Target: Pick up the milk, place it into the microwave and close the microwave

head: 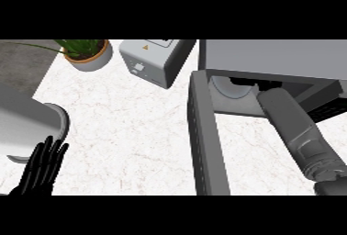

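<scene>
Right forearm (298,133), entering at the lower right edge, reaches into the open microwave (271,57). Its hand is hidden inside the cavity, so its state cannot be told. The milk is not visible and is probably in there too, near the pale turntable (227,89). Left hand (42,165) rests open, fingers up, at the lower left of the surface (122,128). Step in hand: placing. The next move calls for clearing the arm, then swinging the door (205,137) shut.

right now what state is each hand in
left black hand: open, resting, holding nothing
right hand: hidden inside the grey box-shaped microwave, cannot be told
</scene>
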`<control>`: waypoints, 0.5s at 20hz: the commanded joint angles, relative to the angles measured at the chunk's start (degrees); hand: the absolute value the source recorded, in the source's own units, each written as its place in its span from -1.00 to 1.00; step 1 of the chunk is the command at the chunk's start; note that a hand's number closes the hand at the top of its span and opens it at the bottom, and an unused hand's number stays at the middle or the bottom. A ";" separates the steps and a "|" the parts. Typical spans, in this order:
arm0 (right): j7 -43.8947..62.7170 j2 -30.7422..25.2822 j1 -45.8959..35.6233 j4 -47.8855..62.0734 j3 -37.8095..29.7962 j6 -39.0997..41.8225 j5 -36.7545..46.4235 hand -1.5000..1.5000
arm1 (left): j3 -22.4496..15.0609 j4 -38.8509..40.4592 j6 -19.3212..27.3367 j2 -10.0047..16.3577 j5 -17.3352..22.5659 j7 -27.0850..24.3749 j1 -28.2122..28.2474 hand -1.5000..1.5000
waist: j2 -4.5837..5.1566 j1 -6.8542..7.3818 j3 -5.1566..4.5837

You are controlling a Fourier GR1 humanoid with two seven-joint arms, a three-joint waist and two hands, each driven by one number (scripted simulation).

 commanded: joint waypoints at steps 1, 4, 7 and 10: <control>0.24 -0.49 -0.38 3.17 1.93 -3.77 2.84 -1.00 | -0.91 0.85 0.69 0.06 -2.41 0.43 -1.23 -1.00 | 0.31 0.50 0.01; 2.30 -0.64 -2.42 4.59 2.76 -4.55 3.95 -1.00 | -0.72 -0.24 -0.35 1.08 -1.92 1.11 -1.63 -1.00 | 0.46 1.47 0.03; 3.29 -0.59 -2.96 5.82 3.19 -3.17 4.47 -1.00 | -2.40 0.35 0.76 -0.57 -3.49 0.56 -1.84 -1.00 | 0.63 1.68 0.04; 1.51 -0.33 -3.01 5.28 2.75 2.10 3.88 -1.00 | -2.19 1.53 0.92 -1.02 -3.72 -0.23 -2.27 -1.00 | 0.42 1.20 0.06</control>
